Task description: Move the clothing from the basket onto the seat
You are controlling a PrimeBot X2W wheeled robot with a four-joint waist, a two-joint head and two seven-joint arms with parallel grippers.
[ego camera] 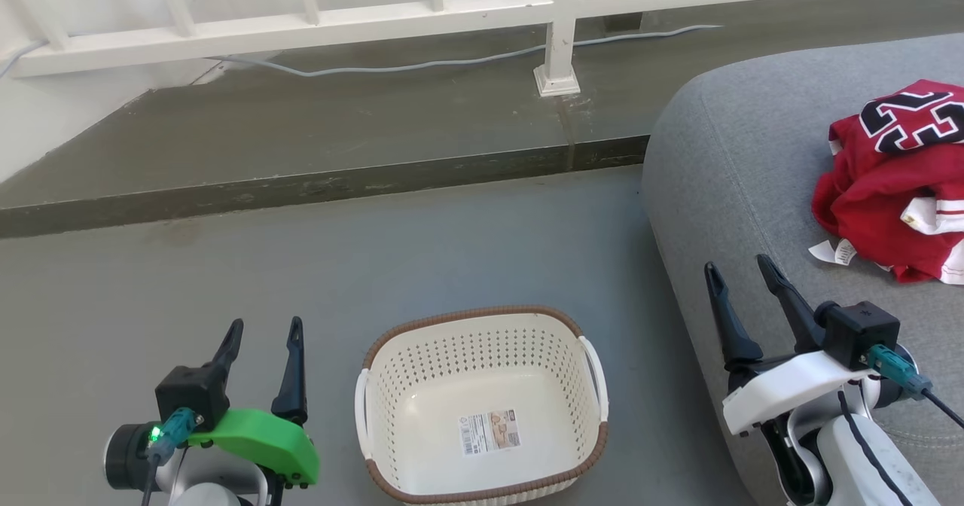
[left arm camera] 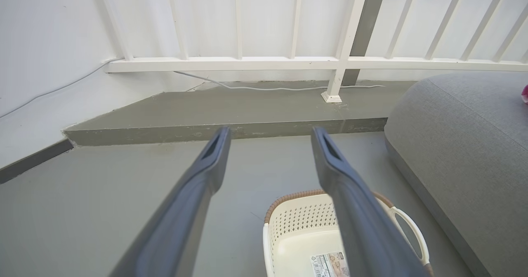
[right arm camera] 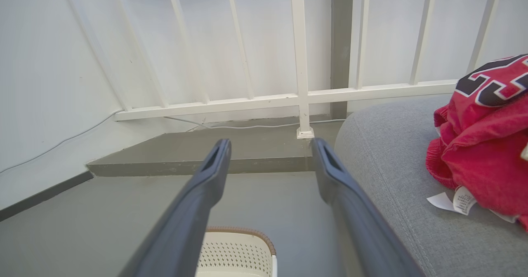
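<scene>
In the head view you see the basket (ego camera: 474, 314) standing upright on the grey floor between your two arms, with nothing in it but the label sticker (ego camera: 490, 431) on its bottom. The clothing (ego camera: 889, 190) lies in a crumpled red heap on the seat (ego camera: 738, 152), near the right edge of the frame. A black-and-white number faces up and a white care tag (ego camera: 828, 251) trails onto the cushion; you cannot tell whether the heap is one jersey or two. Judged from this, the move looks done. The left gripper (ego camera: 266, 324) hovers left of the basket and the right gripper (ego camera: 736, 263) hangs over the seat's near edge. Both have their fingers spread and carry nothing, a sensible parked pose clear of the load. In the left wrist view, that gripper's two dark fingers (left arm camera: 206, 174) stand wide apart with floor and part of the basket between them. The basket's perforated wall (left arm camera: 297, 219) sits low and partly behind the right one, which confirms it holds no cloth. In the right wrist view, the released fingers (right arm camera: 338, 178) point past the seat's rounded corner toward the white railing (right arm camera: 301, 97). The red heap rests well to their right, apart from them, settled in from the seam so it should not slide off.
</scene>
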